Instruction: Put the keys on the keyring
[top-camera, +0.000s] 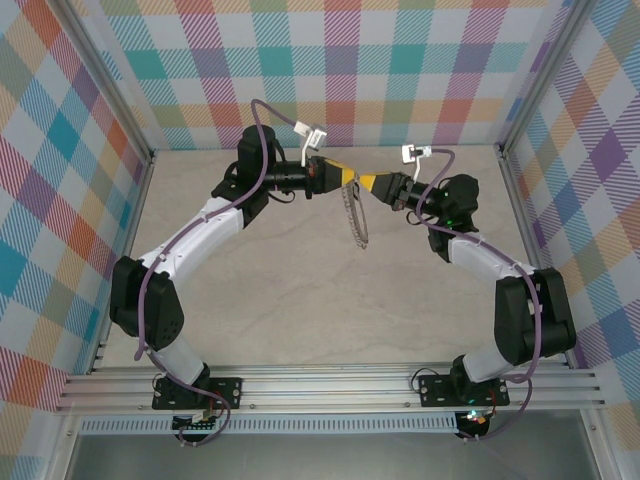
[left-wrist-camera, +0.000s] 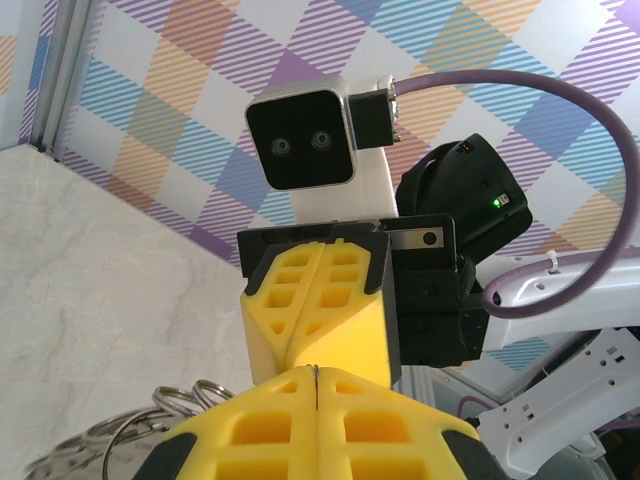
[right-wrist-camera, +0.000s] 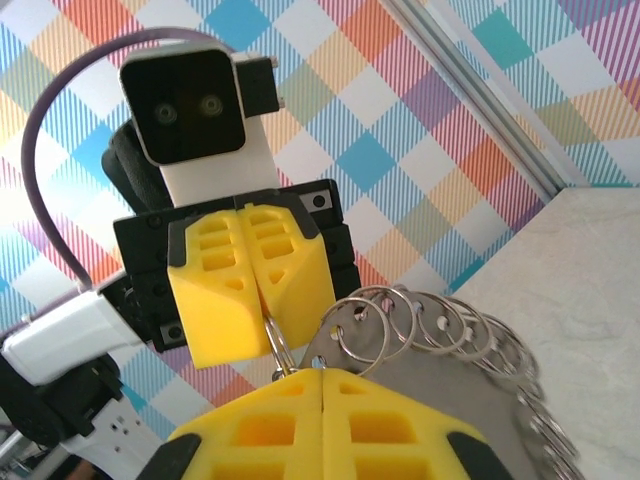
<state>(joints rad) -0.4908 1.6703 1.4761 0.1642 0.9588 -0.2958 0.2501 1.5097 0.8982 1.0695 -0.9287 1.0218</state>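
Both arms bend in over the pale marbled table (top-camera: 280, 300), the left arm (top-camera: 200, 225) and right arm (top-camera: 500, 270) meeting tip to tip near the far wall. The left gripper (top-camera: 345, 177) has its yellow fingers pressed flat together, and so does the right gripper (top-camera: 367, 182) facing it, the two noses almost touching. The keyring (top-camera: 355, 222) hangs straight down from the spot where they meet, a thin bumpy silver hoop dangling below both sets of fingertips. From the right wrist view a row of small split rings (right-wrist-camera: 425, 320) fans out just beside the right gripper's tips, and a thin wire loop (right-wrist-camera: 277, 348) runs from the left gripper's seam to beside the right gripper's tips, pinched by the left. I cannot pick out a key among the rings.
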